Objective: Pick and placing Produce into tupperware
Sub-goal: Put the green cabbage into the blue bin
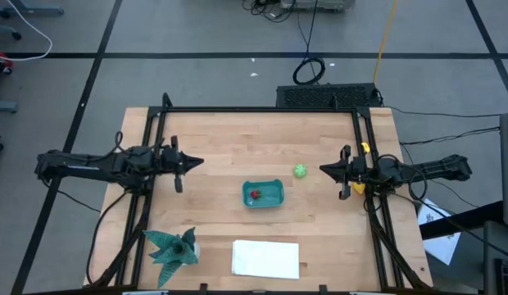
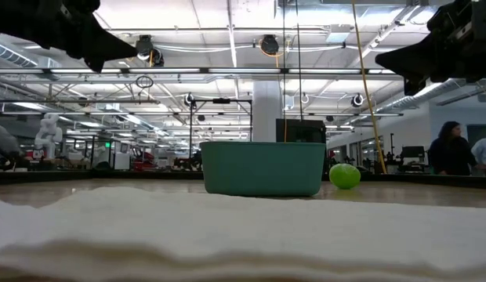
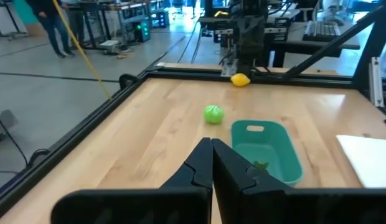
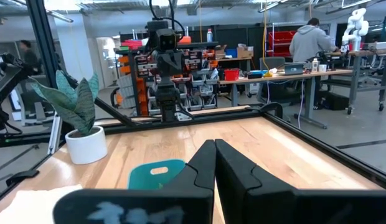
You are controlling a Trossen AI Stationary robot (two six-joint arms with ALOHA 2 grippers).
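The teal tub (image 1: 270, 201) stands on its base at the table's middle, also seen in the low view (image 2: 263, 168) and the left wrist view (image 3: 268, 134). A tiny red piece (image 1: 255, 195) lies inside it. The light green round piece (image 1: 300, 170) rests on the wood just beyond the tub's right end (image 3: 213, 114). The yellow piece (image 3: 241, 79) lies on the table under the right arm. My left gripper (image 1: 201, 162) hovers shut, left of the tub. My right gripper (image 1: 322, 170) hovers shut, right of the green piece. Both are above the table (image 2: 110, 47) (image 2: 388, 61).
A spiky teal-green plant in a white pot (image 1: 172, 246) stands at the near left. A flat white folded cloth (image 1: 266, 258) lies near the front edge. Black frame rails (image 1: 262, 110) border the table. People stand in the room beyond (image 2: 451, 149).
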